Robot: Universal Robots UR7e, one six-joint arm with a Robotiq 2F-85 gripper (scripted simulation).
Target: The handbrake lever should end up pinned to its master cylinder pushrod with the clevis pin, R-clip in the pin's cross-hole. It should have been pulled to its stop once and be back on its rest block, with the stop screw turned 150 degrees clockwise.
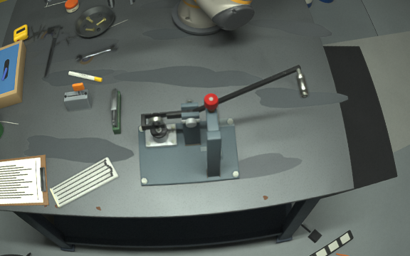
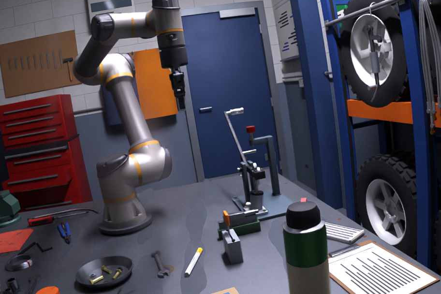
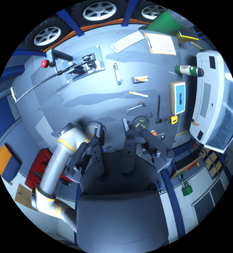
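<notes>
My gripper [image 2: 180, 102] [image 3: 112, 128] hangs high above the bench near the arm's base, well away from the handbrake fixture [image 1: 188, 149] [image 2: 254, 177] [image 3: 80, 67]. The black lever [image 1: 251, 87] [image 2: 235, 134] stands raised, its metal grip [image 1: 301, 83] [image 2: 234, 111] up in the air. The red-capped stop screw [image 1: 211, 102] [image 2: 250, 129] [image 3: 45, 63] sits on top of the grey post. The master cylinder [image 1: 159, 131] sits at the fixture's left end. A green holder with a metal pin [image 1: 115, 110] [image 3: 117, 73] lies left of the fixture. A grey block with an orange tab [image 1: 78, 97] [image 2: 231, 244] stands farther left. The gripper is partly open and holds nothing.
Behind the bench are a blue door [image 2: 228, 88], a red tool chest [image 2: 39, 152] and a tyre rack [image 2: 384, 105]. On the bench lie a dish of brass bolts [image 1: 95, 20], a spanner [image 1: 96, 54], a marker [image 1: 85, 76], a clipboard [image 1: 19, 180], a spray can [image 2: 306, 248] and a blue-topped box [image 1: 8, 73].
</notes>
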